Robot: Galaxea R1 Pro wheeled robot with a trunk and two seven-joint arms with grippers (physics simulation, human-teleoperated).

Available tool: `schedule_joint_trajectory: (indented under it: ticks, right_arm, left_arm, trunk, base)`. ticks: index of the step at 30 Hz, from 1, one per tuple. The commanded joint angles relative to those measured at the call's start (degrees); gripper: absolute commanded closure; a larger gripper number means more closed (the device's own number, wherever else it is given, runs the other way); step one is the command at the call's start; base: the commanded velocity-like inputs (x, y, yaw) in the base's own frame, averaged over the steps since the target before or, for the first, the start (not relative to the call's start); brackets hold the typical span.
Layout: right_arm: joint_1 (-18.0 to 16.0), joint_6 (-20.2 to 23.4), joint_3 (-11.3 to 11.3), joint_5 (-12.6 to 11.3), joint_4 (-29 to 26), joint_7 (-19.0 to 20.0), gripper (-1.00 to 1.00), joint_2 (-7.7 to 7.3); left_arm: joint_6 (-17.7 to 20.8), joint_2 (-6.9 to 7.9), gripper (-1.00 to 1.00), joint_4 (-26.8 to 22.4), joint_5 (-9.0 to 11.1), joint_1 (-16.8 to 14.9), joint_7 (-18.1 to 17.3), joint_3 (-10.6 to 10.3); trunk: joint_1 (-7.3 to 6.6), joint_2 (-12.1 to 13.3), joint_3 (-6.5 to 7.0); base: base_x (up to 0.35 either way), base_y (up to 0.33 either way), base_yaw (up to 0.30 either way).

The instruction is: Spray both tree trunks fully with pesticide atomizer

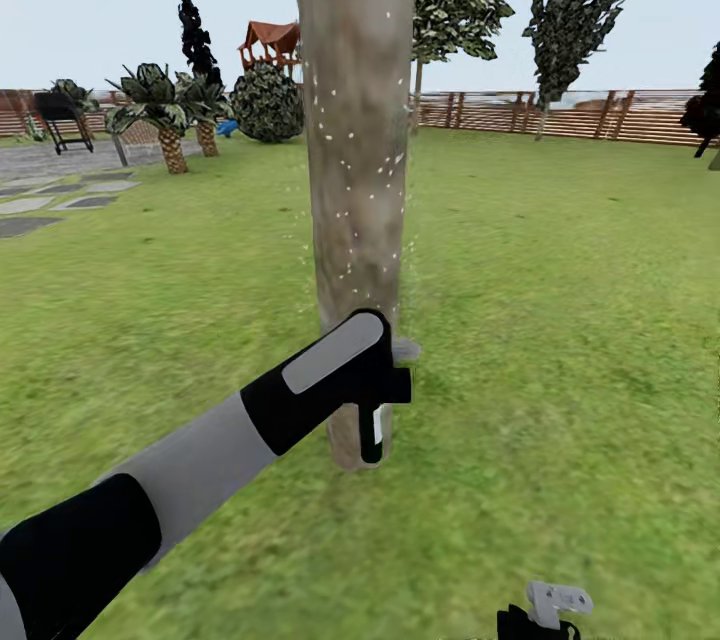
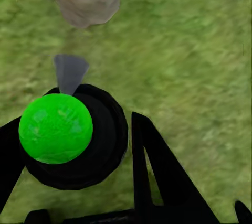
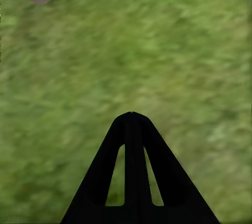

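White pesticide specks [image 1: 345,135] are seen on the tree trunk [image 1: 355,120]; the pesticide atomizer [image 1: 372,428] is pinched in the left gripper [image 1: 375,390] beside it. The right gripper's [image 3: 131,116] jaws are pressed together.

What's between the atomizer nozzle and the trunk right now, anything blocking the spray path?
Nothing visible. The left gripper holds the pesticide atomizer a short way from the tree trunk, with only open air and grass between them. White pesticide specks already dot the bark above it.
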Motion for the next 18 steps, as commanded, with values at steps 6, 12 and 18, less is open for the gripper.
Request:
schedule_joint_trajectory:
  ticks: [6, 12, 18]
  right_arm:
    - [-0.02, -0.08, 0.04, -0.45, 0.46, -0.41, 1.0, -0.13]
    - [0.06, -0.09, -0.06, -0.45, 0.55, -0.35, 1.0, -0.22]
    - [0.23, -0.12, -0.06, -0.45, 0.86, -0.31, 1.0, -0.16]
  left_arm:
    - [0.69, 0.14, 1.0, -0.21, -4.23, 3.64, 0.1, 0.04]
    - [0.61, 0.22, 1.0, 0.12, -4.54, 3.93, -2.87, 0.04]
    - [0.65, 0.24, 1.0, 0.28, -4.58, 3.94, -3.79, -0.01]
  trunk:
    - [-0.01, -0.02, 0.01]
    - [-0.01, -0.02, 0.14]
    - [-0.01, -0.02, 0.38]
  base:
    - [0.0, 0.328, -0.033]
    - [0.0, 0.335, -0.118]
    - [0.0, 0.338, -0.209]
